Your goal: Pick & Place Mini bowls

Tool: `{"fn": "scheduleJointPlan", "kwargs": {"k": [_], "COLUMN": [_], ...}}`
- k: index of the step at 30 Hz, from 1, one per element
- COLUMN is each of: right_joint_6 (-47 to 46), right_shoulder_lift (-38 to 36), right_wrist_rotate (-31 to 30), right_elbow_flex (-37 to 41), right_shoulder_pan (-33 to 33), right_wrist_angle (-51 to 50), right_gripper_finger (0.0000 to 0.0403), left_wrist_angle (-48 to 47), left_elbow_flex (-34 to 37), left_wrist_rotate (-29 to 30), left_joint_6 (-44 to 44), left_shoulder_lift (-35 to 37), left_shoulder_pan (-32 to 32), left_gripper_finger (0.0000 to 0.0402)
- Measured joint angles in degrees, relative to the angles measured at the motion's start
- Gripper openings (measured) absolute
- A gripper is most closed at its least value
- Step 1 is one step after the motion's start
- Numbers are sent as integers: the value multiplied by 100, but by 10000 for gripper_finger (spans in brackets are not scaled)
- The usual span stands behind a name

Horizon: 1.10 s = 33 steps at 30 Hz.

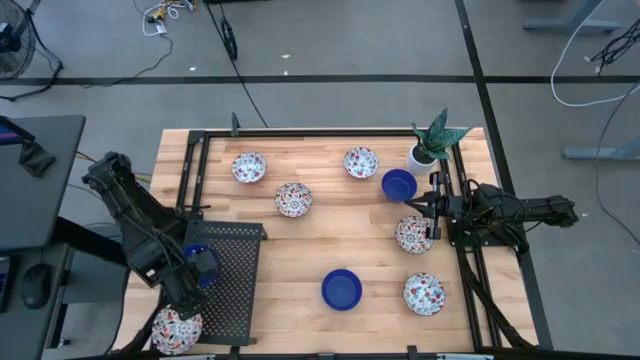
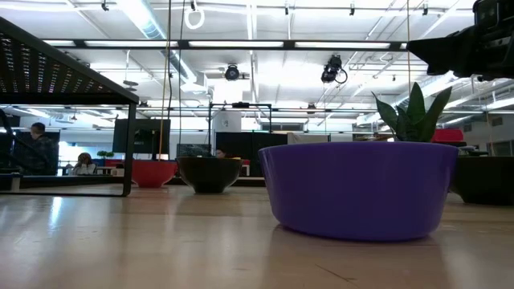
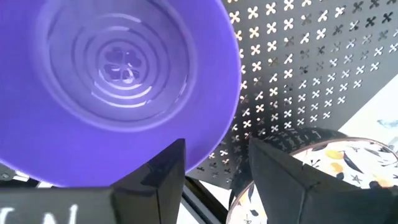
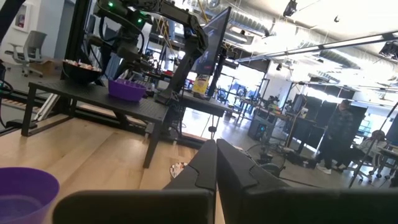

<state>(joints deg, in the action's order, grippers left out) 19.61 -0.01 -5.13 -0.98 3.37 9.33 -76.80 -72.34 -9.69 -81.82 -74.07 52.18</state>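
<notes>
A blue mini bowl (image 1: 201,262) (image 3: 124,81) stands upright on its base on the black perforated rack (image 1: 238,270) at the table's left. My left gripper (image 3: 217,165) hangs over its rim, open and pointing down, with one finger (image 3: 165,177) before the rim and the other (image 3: 280,171) outside it. A floral mini bowl (image 1: 177,325) (image 3: 354,158) sits at the rack's near left corner. Two more blue bowls (image 1: 399,184) (image 1: 341,289) and several floral ones (image 1: 293,199) rest on the table. My right gripper (image 4: 216,163) waits shut at the right edge.
A white plant pot (image 1: 425,152) with a green plant stands at the far right, beside the blue bowl there. A black frame (image 1: 200,150) runs round the table's back and sides. Bare wood lies in the middle (image 1: 340,230).
</notes>
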Motion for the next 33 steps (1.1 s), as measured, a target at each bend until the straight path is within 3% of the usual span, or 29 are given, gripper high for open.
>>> {"fn": "scheduleJointPlan", "kwargs": {"k": [11,17,21,33], "right_joint_6": [0,-1,-1,0], "right_shoulder_lift": [0,0,0,0], "right_wrist_rotate": [2,2,0,2], "right_elbow_flex": [0,1,0,0], "right_shoulder_pan": [0,1,0,1], "right_wrist_angle": [1,1,1,1], "right_gripper_finger": [9,9,9,9], "left_wrist_angle": [-138,-848,-859,-432], "left_elbow_flex": [-2,-4,-2,2], "left_wrist_rotate": [93,724,746,691], "left_joint_6": [26,302,466,664], "left_shoulder_lift": [358,497,484,-9], "left_shoulder_pan": [-200,-341,-393,-232], "left_gripper_finger": [167,74,10,7]}}
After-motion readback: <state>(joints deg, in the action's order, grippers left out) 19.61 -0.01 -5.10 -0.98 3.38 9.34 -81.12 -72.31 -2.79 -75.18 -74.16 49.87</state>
